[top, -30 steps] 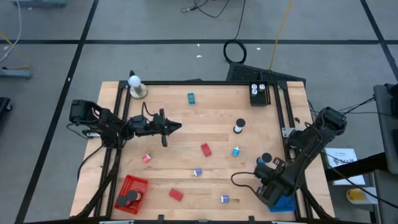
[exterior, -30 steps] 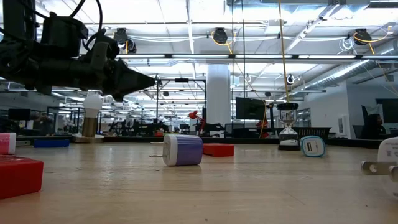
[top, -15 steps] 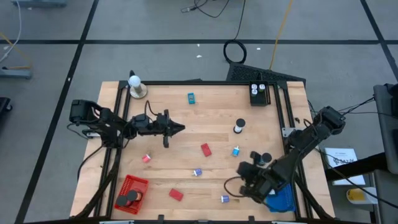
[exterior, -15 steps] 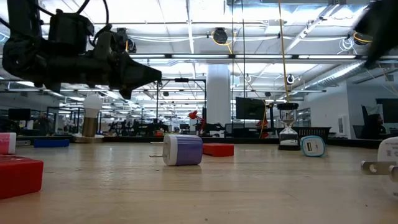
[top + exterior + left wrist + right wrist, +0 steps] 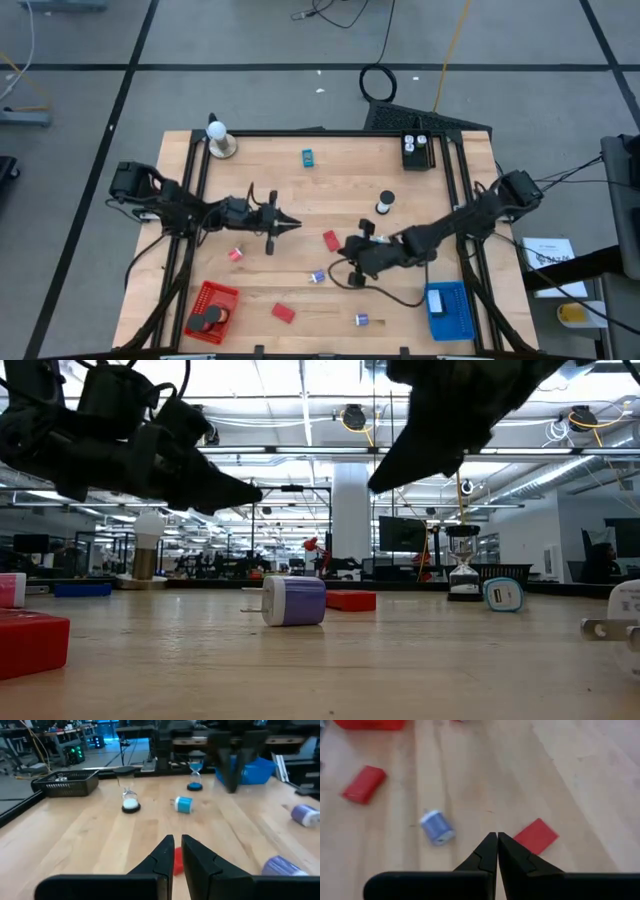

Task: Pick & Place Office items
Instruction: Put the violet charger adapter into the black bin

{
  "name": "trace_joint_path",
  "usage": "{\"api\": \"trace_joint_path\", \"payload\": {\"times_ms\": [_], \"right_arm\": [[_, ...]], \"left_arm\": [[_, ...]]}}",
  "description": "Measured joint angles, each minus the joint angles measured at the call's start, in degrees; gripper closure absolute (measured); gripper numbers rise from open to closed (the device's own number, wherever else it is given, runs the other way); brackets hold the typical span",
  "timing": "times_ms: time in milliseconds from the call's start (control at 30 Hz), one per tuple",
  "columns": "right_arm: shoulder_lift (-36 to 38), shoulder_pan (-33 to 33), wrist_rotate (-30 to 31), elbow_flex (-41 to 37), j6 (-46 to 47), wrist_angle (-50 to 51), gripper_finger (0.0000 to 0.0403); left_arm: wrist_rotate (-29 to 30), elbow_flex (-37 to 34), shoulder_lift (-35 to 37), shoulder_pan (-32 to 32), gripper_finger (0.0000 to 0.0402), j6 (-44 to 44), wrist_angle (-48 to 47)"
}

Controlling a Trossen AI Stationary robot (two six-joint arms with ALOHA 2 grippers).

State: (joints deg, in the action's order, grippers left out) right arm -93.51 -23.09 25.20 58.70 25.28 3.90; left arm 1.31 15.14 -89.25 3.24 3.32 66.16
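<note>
Small office items lie scattered on the wooden table. A red block (image 5: 331, 240) lies flat at the middle, between both grippers. My left gripper (image 5: 295, 222) hovers just left of it, shut and holding nothing; in the left wrist view the red block (image 5: 177, 861) shows below the fingertips. My right gripper (image 5: 345, 249) hangs shut above the table, just right of and nearer than the block (image 5: 536, 836). A purple charger (image 5: 317, 277) lies on its side nearby, also seen in the right wrist view (image 5: 436, 826) and the low view (image 5: 293, 601).
A red mesh basket (image 5: 211, 312) sits at the near left and a blue one (image 5: 447, 310) at the near right. A black tray (image 5: 417, 150) and the white ball on its tan base (image 5: 218, 140) stand at the far edge. One further red block (image 5: 283, 313), another charger (image 5: 361, 320) and a teal piece (image 5: 307, 156) lie about.
My right arm has swung from above the blue basket at the near right corner toward the table's middle, ending beside the red block. My left gripper has crept right and toward the near edge, closer to the same block. No item has moved.
</note>
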Motion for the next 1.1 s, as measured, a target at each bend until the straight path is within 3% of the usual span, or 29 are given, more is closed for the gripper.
{"api": "trace_joint_path", "payload": {"times_ms": [167,333,633,800,967,1100], "right_arm": [[-3.33,2.61,-4.51,2.46,-2.82,1.13,0.0389],[-6.95,3.19,-6.46,7.45,-6.35,2.08,0.0347],[-15.77,3.28,-9.23,23.15,-10.54,18.66,0.0248],[-22.89,3.56,-14.79,33.37,-14.28,26.67,0.0202],[-29.26,3.76,-16.7,43.0,-17.5,33.59,0.0168],[-31.57,3.78,-19.61,45.39,-18.49,36.1,0.0159]], "left_arm": [[1.75,-0.07,0.0,3.01,0.036,1.16,-3.05],[3.18,-2.49,0.0,3.92,0.0389,2.39,-0.34],[4.82,-7.85,0.0,3.81,0.0398,0.58,6.96],[5.34,-8.04,0.0,3.81,0.0388,0.56,6.87],[6.65,-8.04,0.0,3.81,0.039,0.5,5.32],[7.12,-8.04,0.0,3.81,0.0397,0.4,4.25]]}}
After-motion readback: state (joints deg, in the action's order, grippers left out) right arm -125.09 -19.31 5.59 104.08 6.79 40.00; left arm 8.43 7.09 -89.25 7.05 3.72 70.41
